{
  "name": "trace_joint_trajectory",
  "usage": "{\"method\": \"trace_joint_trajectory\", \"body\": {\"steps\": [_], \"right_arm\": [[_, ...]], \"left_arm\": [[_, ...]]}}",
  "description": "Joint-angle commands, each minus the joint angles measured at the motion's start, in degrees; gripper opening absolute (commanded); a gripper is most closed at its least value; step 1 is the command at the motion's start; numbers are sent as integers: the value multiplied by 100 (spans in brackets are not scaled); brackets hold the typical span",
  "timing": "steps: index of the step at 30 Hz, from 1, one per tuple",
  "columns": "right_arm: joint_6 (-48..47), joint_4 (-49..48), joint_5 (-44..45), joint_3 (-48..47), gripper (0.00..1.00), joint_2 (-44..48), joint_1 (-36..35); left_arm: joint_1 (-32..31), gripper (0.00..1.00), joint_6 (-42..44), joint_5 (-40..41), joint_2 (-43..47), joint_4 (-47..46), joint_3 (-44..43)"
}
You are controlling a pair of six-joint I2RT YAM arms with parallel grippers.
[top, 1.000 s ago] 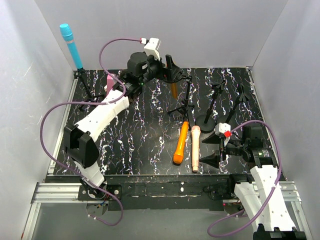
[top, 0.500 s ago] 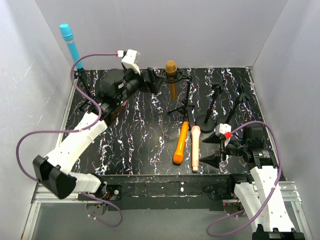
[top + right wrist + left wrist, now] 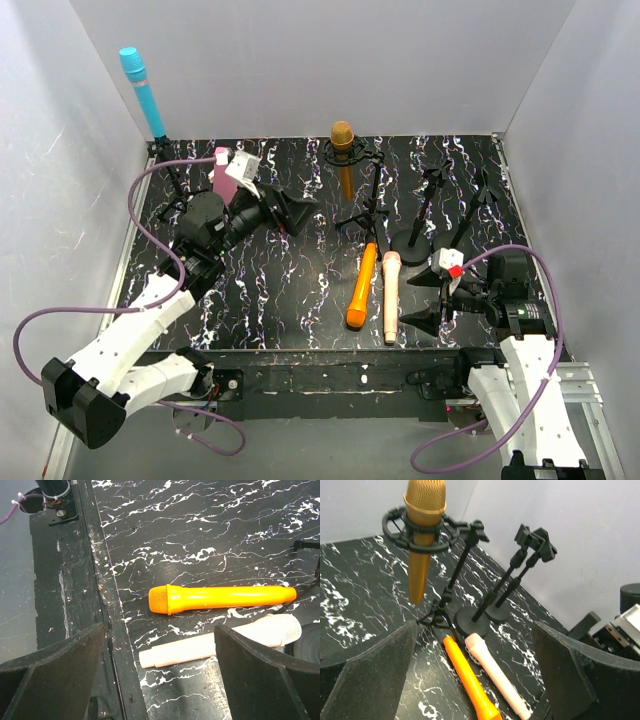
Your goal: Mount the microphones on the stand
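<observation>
The cyan-blue microphone (image 3: 140,92) stands in a stand at the back left. The gold microphone (image 3: 343,155) hangs upright in a black shock-mount stand (image 3: 365,205); it also shows in the left wrist view (image 3: 422,540). The orange microphone (image 3: 361,285) and the peach-pink microphone (image 3: 390,295) lie side by side on the table, both seen in the right wrist view (image 3: 225,598) (image 3: 215,642). My left gripper (image 3: 290,212) is open and empty, left of the gold microphone. My right gripper (image 3: 425,300) is open and empty, just right of the peach-pink microphone.
Two empty black stands (image 3: 430,205) (image 3: 470,215) with clips stand at the right behind the lying microphones. A pink block (image 3: 220,165) sits at the back left by my left arm. The table's front edge (image 3: 107,630) runs close to the lying microphones.
My left gripper has let go of the gold microphone, left it in the shock mount, and drawn back left and nearer. The right arm has not moved.
</observation>
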State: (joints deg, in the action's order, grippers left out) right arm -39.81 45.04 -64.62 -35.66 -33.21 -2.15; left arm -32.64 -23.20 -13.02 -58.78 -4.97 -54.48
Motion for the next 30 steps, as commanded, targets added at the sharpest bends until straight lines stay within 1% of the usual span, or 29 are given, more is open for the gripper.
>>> {"method": "trace_joint_trajectory", "body": {"steps": [1,5,8,11,13,15,22,26,30], "right_arm": [[-26,-109,2,50,96,43,83],[-53,-100,-15,59,96,60,110],[-79,-109,-7,77,96,61,110],[-105,-109,-15,94,95,69,119],[-114,-100,-15,94,96,60,119],[-123,-100,-24,94,95,52,136],[-167,-83,2,103,95,60,136],[-185,-74,-7,94,95,60,154],[-202,-65,2,112,95,78,154]], "left_arm": [[21,98,-150,-499,200,-232,376],[4,98,-71,-711,201,-127,613],[-171,98,52,-676,174,-223,824],[-627,98,376,-326,104,-408,1018],[-1023,98,693,8,-36,-461,1045],[-1287,98,817,220,-229,-539,1027],[-1631,98,887,572,-888,-1479,1194],[-1815,98,966,800,-1415,-1629,878],[-2000,98,1019,1090,-1776,-1972,711]]}}
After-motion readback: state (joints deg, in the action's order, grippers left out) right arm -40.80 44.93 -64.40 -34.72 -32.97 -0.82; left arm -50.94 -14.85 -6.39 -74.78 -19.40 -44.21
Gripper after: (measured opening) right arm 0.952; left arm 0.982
